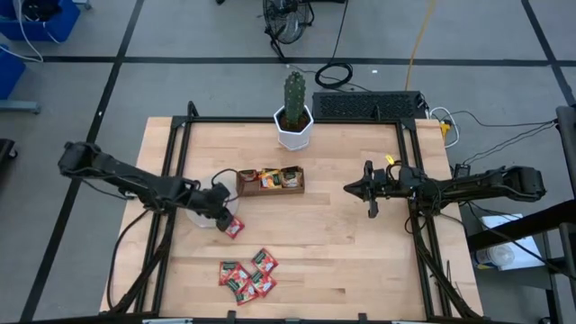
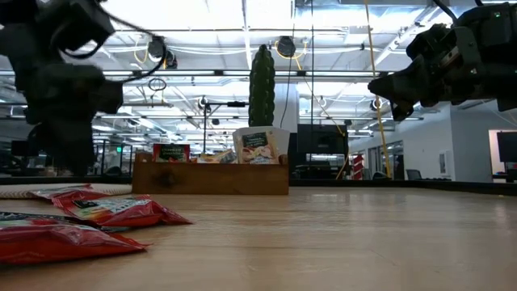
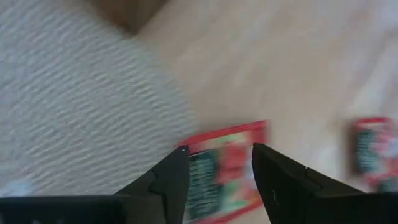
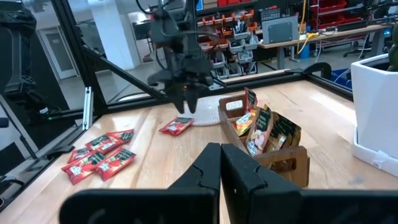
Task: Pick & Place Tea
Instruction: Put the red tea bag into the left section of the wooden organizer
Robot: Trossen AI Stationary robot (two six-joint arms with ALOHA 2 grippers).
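Observation:
A single red-and-green tea sachet [image 1: 233, 227] lies flat on the wood beside the round pale grey disc [image 3: 74, 106]. My left gripper [image 3: 217, 152] hangs open just above the sachet [image 3: 224, 171], pointing steeply down, a finger on either side in its wrist view and a gap below the fingertips in the right wrist view [image 4: 185, 106]. Several more red sachets [image 1: 247, 274] lie in a loose heap near the front edge. The brown tray [image 1: 270, 190] holds upright sachets. My right gripper [image 1: 349, 188] waits shut and level at the right.
A cactus in a white pot [image 1: 294, 126] stands at the far edge behind the tray. A black frame runs around the table top. Bare wood lies between the tray, the heap and my right gripper.

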